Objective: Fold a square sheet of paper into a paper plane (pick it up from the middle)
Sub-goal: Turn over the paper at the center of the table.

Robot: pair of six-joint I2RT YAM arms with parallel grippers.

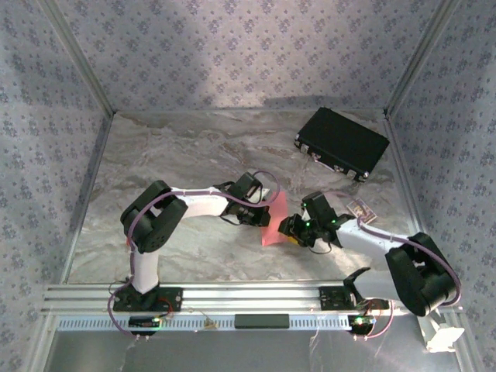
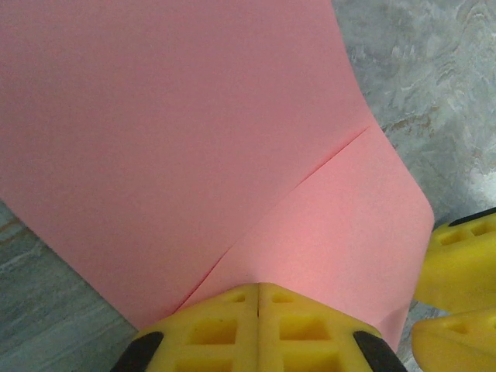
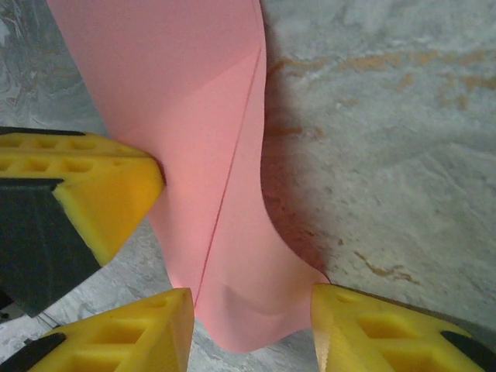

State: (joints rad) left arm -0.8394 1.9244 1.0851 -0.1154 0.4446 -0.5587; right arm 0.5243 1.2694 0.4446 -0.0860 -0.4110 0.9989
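The square sheet of paper [image 1: 273, 226], salmon pink and folded with a diagonal crease, lies between the two arms near the table's middle. My left gripper [image 1: 263, 213] is shut on one edge of it; in the left wrist view its yellow jaws [image 2: 260, 288] meet on the pink sheet [image 2: 194, 139]. My right gripper [image 3: 252, 325] is open, with the narrow, slightly buckled end of the paper [image 3: 201, 116] lying between its fingers, the right finger touching a corner. The left gripper's yellow finger [image 3: 101, 186] presses the paper's side there. The right gripper [image 1: 293, 229] sits just right of the paper.
A black rectangular case [image 1: 341, 143] lies at the back right of the marbled table [image 1: 178, 155]. A small patterned object [image 1: 362, 209] rests beside the right arm. Patterned walls enclose the table on three sides.
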